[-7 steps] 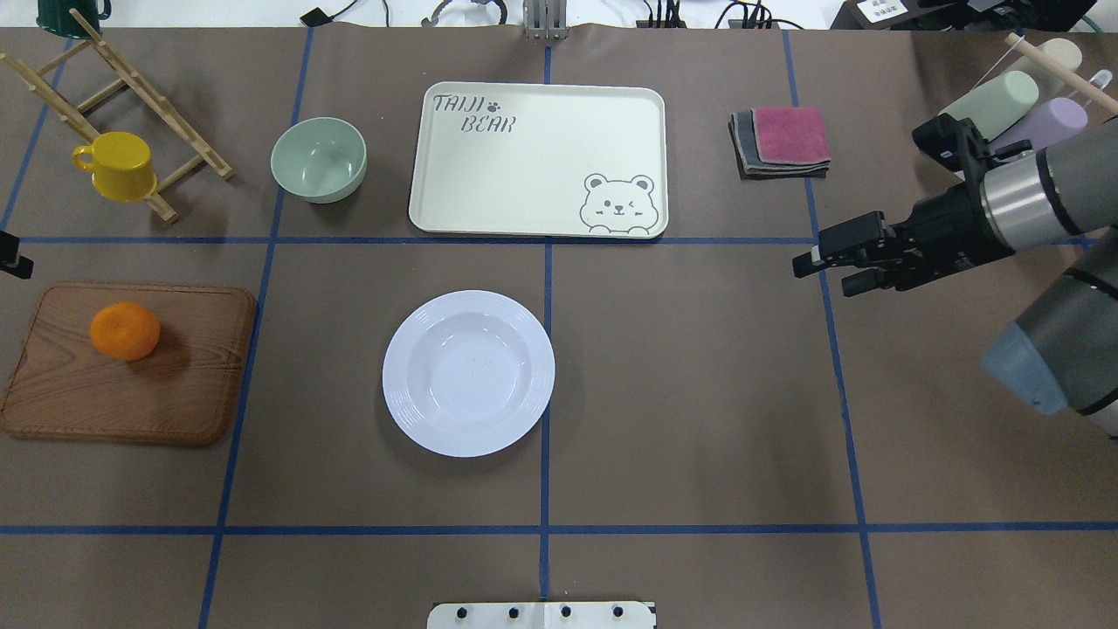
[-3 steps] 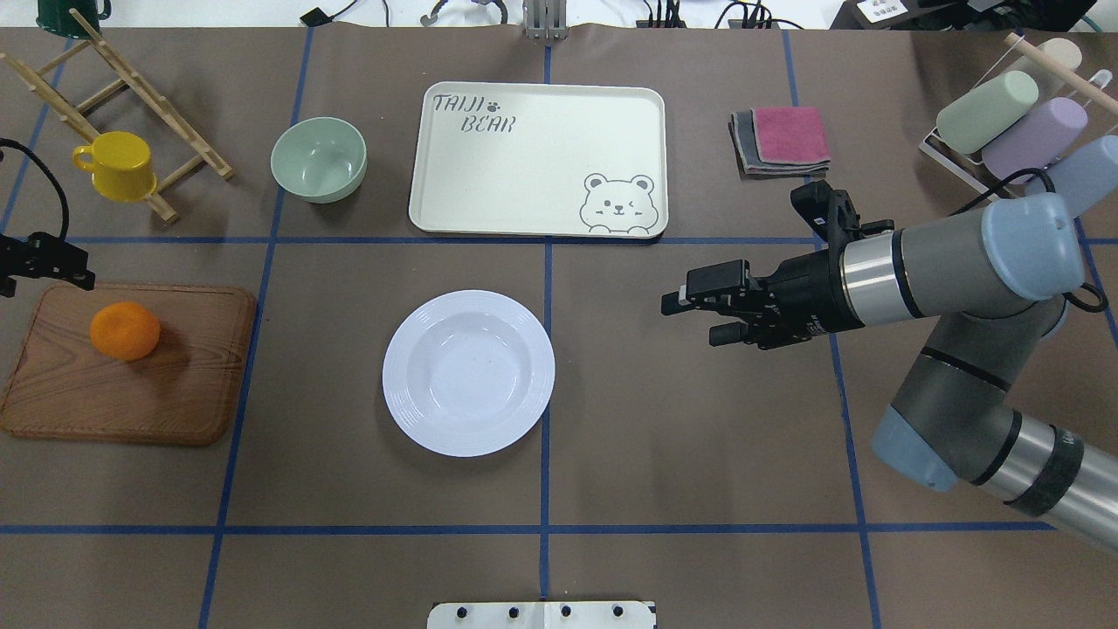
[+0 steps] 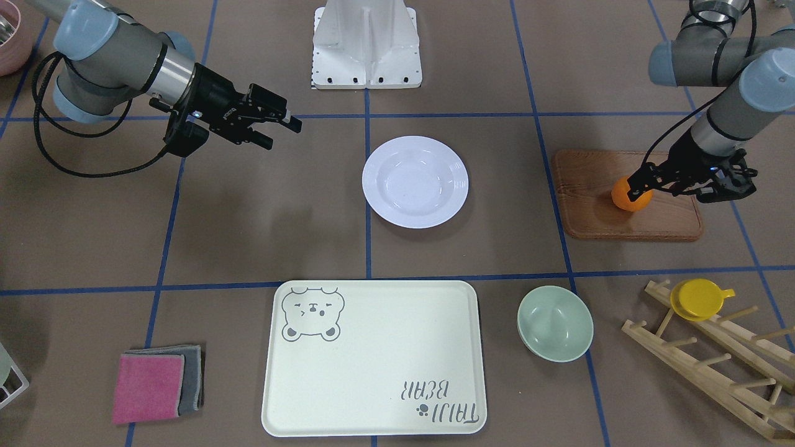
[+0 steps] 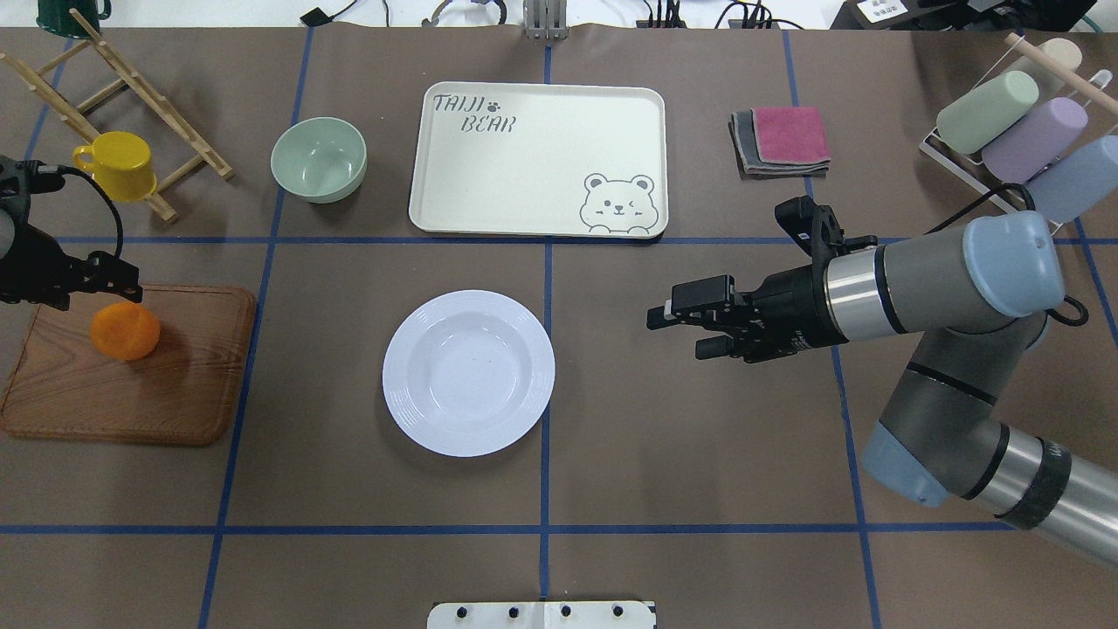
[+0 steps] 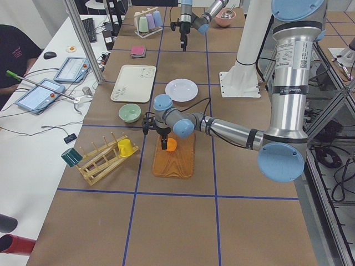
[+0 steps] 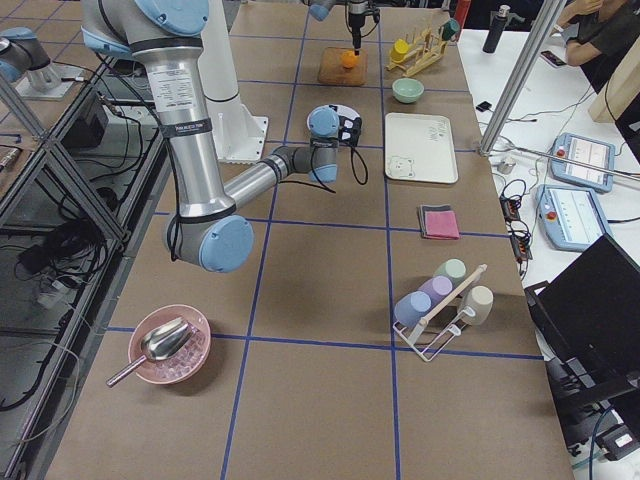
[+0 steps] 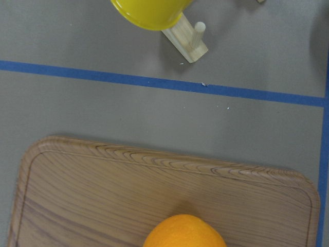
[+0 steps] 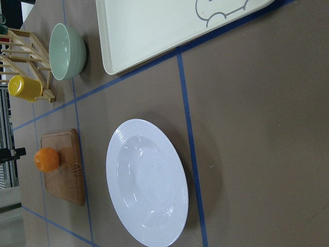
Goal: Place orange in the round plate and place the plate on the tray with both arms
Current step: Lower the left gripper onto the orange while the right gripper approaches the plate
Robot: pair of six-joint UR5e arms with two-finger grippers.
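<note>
Overhead exterior view: you see one orange (image 4: 125, 332) resting on one wooden board (image 4: 175, 393) at the table's left. The left gripper (image 4: 109, 278) is poised just over the fruit's far side, and its fingers are parted. One round plate (image 4: 468, 373) sits at centre, well apart from the one tray (image 4: 541, 148) beyond it. The right gripper (image 4: 677, 330) hovers right of the plate, fingers spread. One green bowl (image 4: 318, 159) and one yellow cup (image 4: 118, 166) stand far left.
</note>
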